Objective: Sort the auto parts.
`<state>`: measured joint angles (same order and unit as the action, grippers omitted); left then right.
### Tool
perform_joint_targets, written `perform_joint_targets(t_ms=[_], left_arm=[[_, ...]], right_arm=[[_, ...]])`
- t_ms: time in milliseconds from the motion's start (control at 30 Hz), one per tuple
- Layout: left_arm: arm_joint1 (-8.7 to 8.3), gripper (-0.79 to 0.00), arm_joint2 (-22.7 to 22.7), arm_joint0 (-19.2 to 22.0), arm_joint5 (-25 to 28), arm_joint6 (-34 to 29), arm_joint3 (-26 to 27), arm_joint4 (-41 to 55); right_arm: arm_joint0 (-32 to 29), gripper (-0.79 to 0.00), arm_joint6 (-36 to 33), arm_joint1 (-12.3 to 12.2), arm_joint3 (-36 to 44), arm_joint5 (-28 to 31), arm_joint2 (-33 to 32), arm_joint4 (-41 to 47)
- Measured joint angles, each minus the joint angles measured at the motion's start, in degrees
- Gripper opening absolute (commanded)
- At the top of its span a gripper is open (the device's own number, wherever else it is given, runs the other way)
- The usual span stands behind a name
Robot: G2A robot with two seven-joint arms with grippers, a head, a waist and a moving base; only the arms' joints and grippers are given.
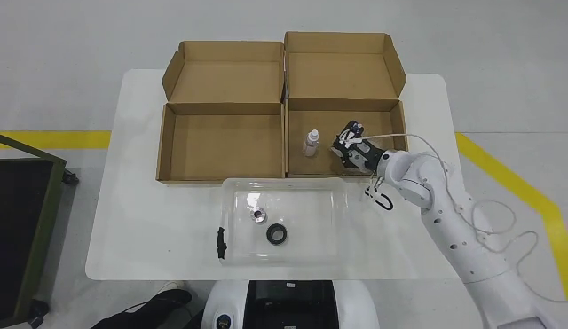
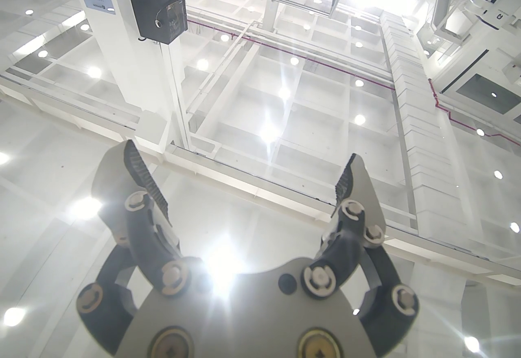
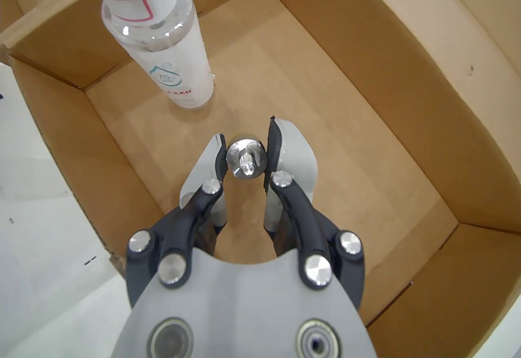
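On my feed from the sorting table (image 1: pixel 142 196), the right gripper (image 3: pixel 246 148) is above the right-hand cardboard box (image 1: pixel 328 116), its two fingers clamped on a small shiny metal part (image 3: pixel 244 163), a round piece with a short stub on its upper face, held well above the box floor. A clear spray bottle (image 3: pixel 158 38) with a white cap stands upright in the same box, near the gripper and towards the box's left wall, apart from the fingers. The box's brown walls rise on every side below the gripper, and its lid is folded open at the far side. The left-hand cardboard box (image 1: pixel 222 143), touching it wall to wall, has its lid open too. Closer to me, a clear plastic tray (image 1: pixel 311 209) sits just in front of both boxes. In it I see a black ring (image 1: pixel 278 233), a small metal piece (image 1: pixel 258 214) just beyond the ring, and a black strip (image 1: pixel 220 242) at the tray's left edge. The right arm's white cable runs over the right box's right wall. My left gripper (image 2: pixel 241 151) points up at the hall ceiling with its jaws spread wide and nothing between them.
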<state>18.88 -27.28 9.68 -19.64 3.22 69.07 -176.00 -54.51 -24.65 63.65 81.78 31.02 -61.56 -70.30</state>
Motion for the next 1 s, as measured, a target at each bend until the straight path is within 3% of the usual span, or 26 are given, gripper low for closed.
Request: perform_joint_targets(t_ms=[133,533,767,1000], left_arm=[[0.00,0.000,0.0,0.0,0.0,0.0,0.0,0.0],[0.00,0.000,0.0,0.0,0.0,0.0,0.0,0.0],[0.00,0.000,0.0,0.0,0.0,0.0,0.0,0.0],[0.00,0.000,0.0,0.0,0.0,0.0,0.0,0.0]], right_arm=[[0.5,-0.508,0.1,0.2,-0.5,-0.4,0.6,-0.3],[0.5,-0.403,0.3,0.3,2.4,-0.7,-0.1,-0.8],[-2.8,-0.265,-0.4,-0.5,10.0,0.6,-3.5,0.7],[-8.7,-0.225,-1.9,-1.3,20.1,1.4,-5.6,1.9]])
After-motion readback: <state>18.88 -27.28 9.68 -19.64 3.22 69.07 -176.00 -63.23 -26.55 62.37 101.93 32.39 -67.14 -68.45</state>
